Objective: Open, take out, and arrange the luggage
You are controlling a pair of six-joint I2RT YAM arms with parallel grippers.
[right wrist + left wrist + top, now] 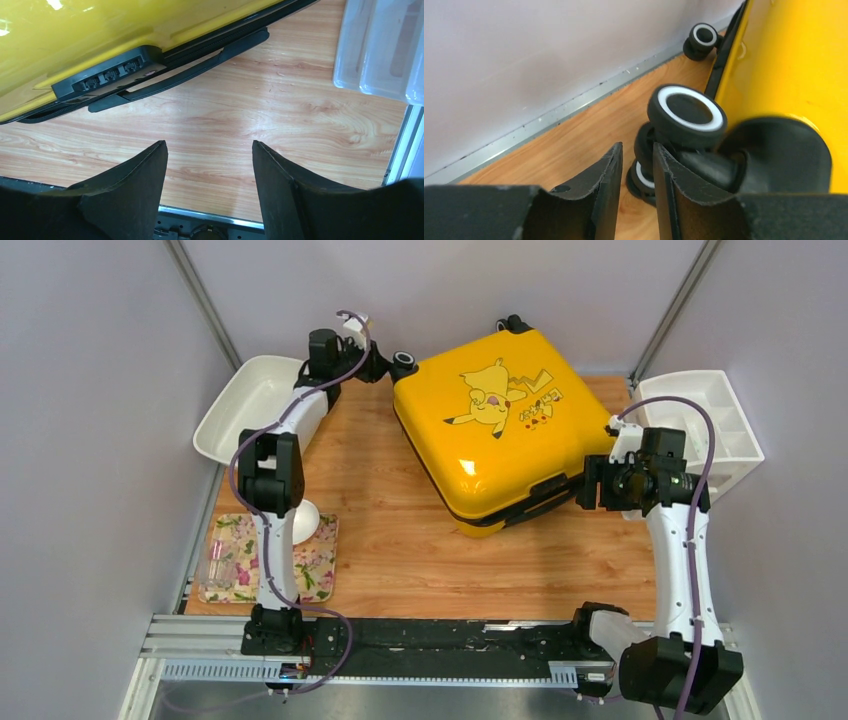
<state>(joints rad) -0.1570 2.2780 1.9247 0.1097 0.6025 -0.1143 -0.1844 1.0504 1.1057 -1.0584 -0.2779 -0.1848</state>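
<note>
A wood-grain desk (400, 540) carries the luggage (490, 430) at the upper centre of the top view. It is a glossy yellow hard shell lying flat and shut, Pikachu print up, with black zipper trim and a black side handle (175, 75). A smooth white tray (245, 400) sits upper left and a white divided bin (715, 425) at the right edge. Lower left, a floral tray (235, 560) holds a white rounded object (305, 523). The right gripper (210, 150) stands wide apart over the wood. The left gripper (637, 152), narrowly apart and clamping nothing, sits beside a black caster wheel (686, 107) with a white ring.
</note>
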